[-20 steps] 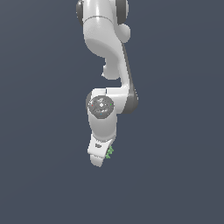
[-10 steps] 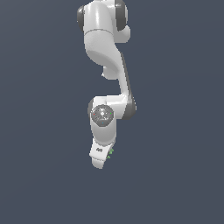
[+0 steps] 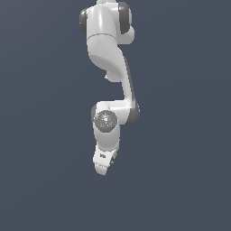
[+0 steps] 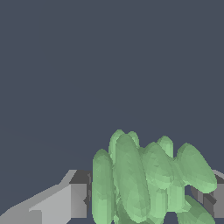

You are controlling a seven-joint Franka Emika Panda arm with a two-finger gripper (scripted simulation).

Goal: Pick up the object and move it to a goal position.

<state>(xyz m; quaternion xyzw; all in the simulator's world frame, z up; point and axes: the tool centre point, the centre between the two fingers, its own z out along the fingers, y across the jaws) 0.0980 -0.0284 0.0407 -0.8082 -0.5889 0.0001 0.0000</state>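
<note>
Backdrop: plain slate-grey, no goal marker visible; my gripper (image 3: 104,166), closed on the green object (image 4: 146,181), has travelled slightly lower and rightward in the exterior view — carry underway.

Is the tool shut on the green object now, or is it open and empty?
Shut on it: the wrist view shows the green object filling the gap between both fingers of the tool.
</note>
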